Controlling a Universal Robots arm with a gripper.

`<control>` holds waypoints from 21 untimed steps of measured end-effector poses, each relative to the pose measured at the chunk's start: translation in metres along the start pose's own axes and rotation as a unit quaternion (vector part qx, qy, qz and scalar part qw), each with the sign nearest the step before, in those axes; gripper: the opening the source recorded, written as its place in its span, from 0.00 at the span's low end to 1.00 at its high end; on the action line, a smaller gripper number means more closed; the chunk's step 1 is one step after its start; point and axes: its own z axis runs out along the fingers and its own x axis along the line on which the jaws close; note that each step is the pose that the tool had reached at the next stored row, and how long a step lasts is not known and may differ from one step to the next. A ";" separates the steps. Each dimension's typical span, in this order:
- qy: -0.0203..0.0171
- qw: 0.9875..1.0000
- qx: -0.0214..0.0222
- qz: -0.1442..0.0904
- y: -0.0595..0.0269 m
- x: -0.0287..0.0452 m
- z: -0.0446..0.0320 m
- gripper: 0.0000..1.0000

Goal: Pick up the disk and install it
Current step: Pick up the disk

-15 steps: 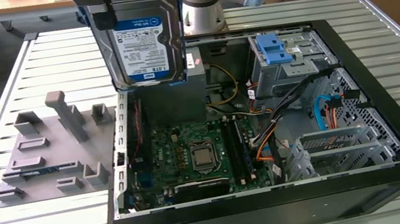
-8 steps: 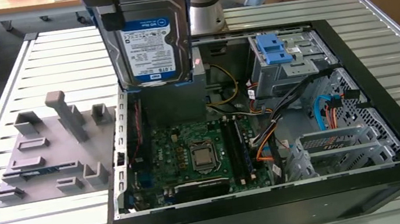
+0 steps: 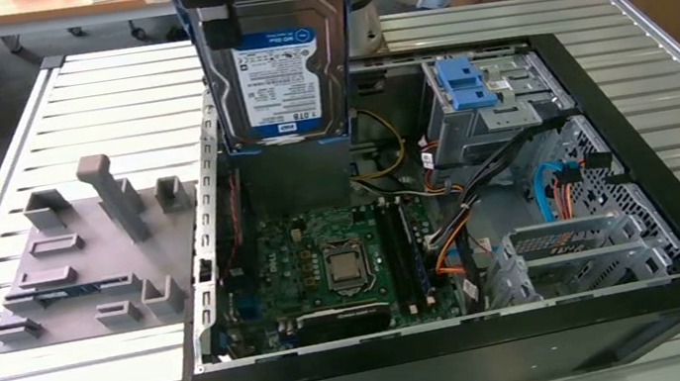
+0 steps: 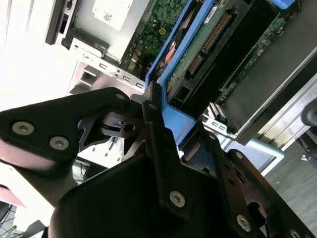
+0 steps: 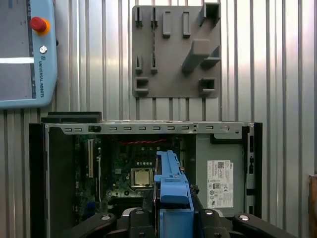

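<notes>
Transport is judged the step in hand: the disk (image 3: 276, 69) is held upright and clear of the table (image 3: 77, 117), above the open computer case (image 3: 470, 357) toward the table's far edge in the exterior view, with the hand (image 5: 173, 220) clenched on its blue bracket (image 5: 171, 183). Installation is not yet done, and lining the bracket squarely with a bay of the metal cage (image 3: 489, 114) is judged to be called for.

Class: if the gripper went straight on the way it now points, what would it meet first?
Carrying the disk, the gripper points down into the open case; likely the motherboard beside the power-supply box, though depth is unclear.
</notes>
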 end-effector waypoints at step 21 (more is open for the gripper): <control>0.000 1.000 0.000 0.000 -0.0353 -0.0010 0.0019 0.37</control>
